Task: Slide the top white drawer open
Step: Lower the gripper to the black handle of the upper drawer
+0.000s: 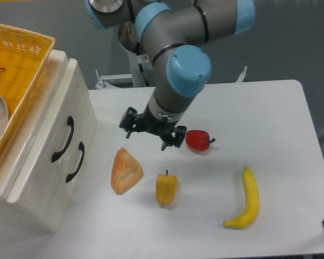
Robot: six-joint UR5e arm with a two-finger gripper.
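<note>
The gripper [152, 135] hangs in the middle of the frame above the white table [270, 118], its two dark fingers spread apart with nothing between them — open and empty. The top white drawer [56, 127] lies to its left, in the small glossy cabinet [38, 194] at the left edge, and it looks fully shut, its front flush with the lower drawer [70, 178]. Its curved black handle [63, 139] runs on a diagonal, from upper right to lower left in the frame, and the fingers are already lined up to straddle that bar across its short width. The gripper is well apart from the handle, with bare table between them. The drawer front is panelled and shiny, and a yellow woven basket [27, 59] sits on the cabinet top. A croissant [125, 171] lies just below the gripper — not in the path leftward, by my judgement.
</note>
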